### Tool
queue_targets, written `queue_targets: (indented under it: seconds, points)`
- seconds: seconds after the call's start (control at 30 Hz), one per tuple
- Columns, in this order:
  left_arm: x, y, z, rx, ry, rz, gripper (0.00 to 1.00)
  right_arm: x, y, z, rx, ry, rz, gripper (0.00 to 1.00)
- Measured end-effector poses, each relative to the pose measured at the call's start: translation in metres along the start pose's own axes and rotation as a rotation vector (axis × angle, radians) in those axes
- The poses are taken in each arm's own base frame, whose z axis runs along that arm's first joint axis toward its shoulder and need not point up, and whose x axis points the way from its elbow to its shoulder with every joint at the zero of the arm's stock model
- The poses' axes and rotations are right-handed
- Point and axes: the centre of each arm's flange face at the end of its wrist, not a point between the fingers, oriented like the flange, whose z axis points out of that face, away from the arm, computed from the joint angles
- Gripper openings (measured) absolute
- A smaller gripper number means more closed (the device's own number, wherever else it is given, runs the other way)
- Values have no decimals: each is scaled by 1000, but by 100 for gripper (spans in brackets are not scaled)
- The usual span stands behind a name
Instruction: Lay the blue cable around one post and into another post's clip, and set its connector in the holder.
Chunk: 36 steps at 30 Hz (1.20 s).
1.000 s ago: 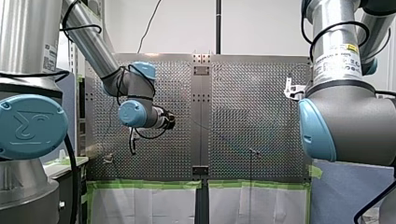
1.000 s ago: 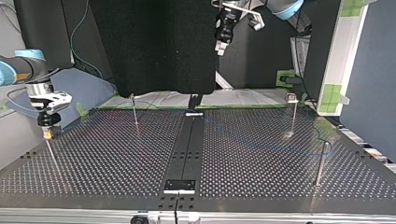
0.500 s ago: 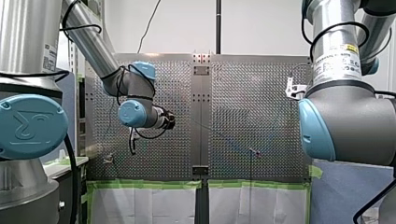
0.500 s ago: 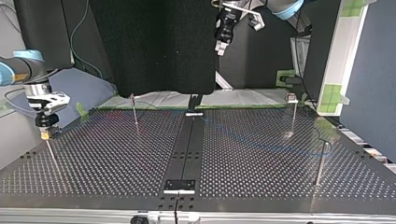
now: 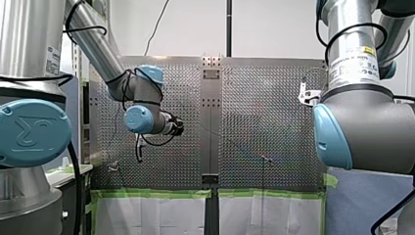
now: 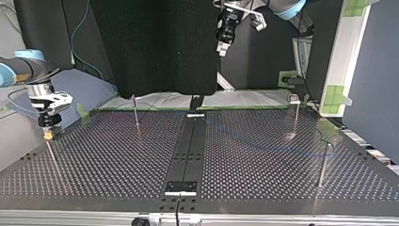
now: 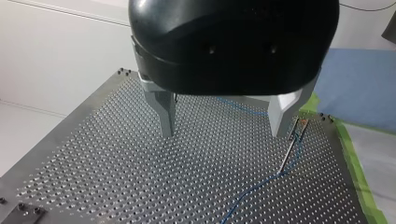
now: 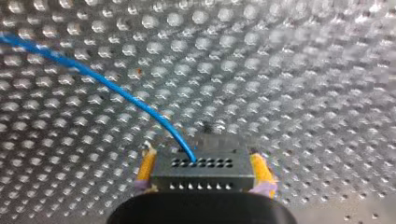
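My right gripper (image 8: 204, 171) has its yellow pads clamped on the dark connector (image 8: 201, 176), long side running across between them, right at the top of the thin post (image 6: 51, 157). The blue cable (image 8: 116, 92) comes out of the connector's face and curves off over the table (image 8: 289, 70). My left gripper (image 7: 224, 133) hangs with fingers spread and nothing in it, well apart from that post.

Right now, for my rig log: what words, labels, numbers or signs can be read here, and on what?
None reads clearly, so nothing is quoted.
White label with yellow mark, on my right arm: print too blurred.
Small side label on my left arm: too small.
Raised logo on that arm's blue joint cap: no legible letters.
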Motion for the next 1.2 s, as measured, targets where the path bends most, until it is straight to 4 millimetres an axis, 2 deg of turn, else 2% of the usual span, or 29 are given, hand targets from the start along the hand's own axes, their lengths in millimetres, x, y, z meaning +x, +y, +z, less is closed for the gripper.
queue_targets:
  seconds: [0.37,0.6,0.93,1.2]
  points:
    - [0,1,0,-4,2,1,100,-15,-1,-11,-72,-82,-53,0]
    - [0,1,0,-4,1,0,100,-18,-7,-11,-62,-88,-65,0]
    - [0,2,1,-5,1,0,100,2,-22,-14,-44,-69,-77,0]
    - [0,2,1,-5,2,0,100,3,-25,-14,-37,-65,-67,0]
